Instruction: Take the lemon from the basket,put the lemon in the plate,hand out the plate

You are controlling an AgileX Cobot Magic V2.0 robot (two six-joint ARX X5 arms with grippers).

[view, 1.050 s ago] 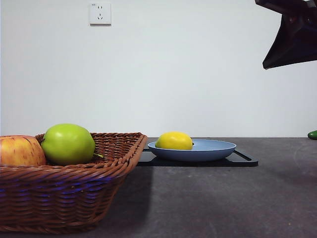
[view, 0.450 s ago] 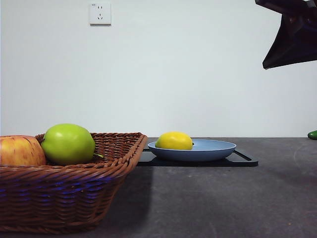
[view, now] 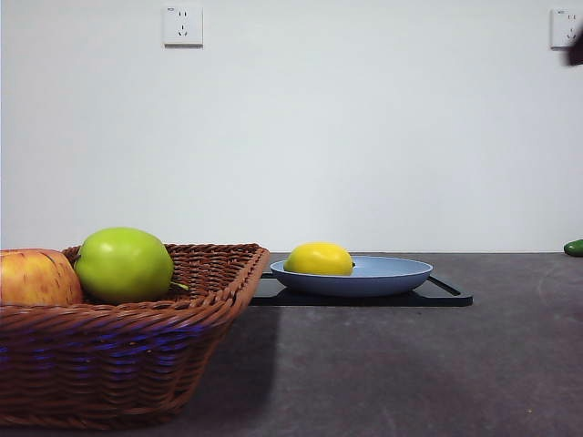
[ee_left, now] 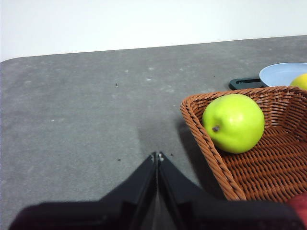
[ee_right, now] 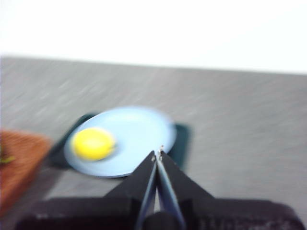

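I see one lemon (view: 319,259) and it lies in the plate (view: 392,273), on the half of the plate that is nearer to the basket (view: 137,346). There is one plate, light blue, and it rests on one flat black tray (view: 446,295) on the bench (view: 410,373). The tray stands just beside the rim of the basket, behind it as the front view shows.

In the basket I count two fruits: one green apple (view: 124,265) and one red-yellow apple (view: 36,277). They are side by side with a clear gap between them. The green apple is the one closer to the plate.

My right claw (ee_right: 158,154) is clenched, both jaws pressed together, and it grasps nothing. It hangs above the bench near the plate, on the side far from the basket; its wrist picture is blurred. My left claw (ee_left: 157,156) is clenched too and is empty. It hangs over bare bench just outside the corner of the basket where the green apple sits.

On the wall behind the plate I count two white sockets (view: 182,25). One small green thing (view: 574,247) lies on the bench well apart from the plate; I cannot tell what it is.
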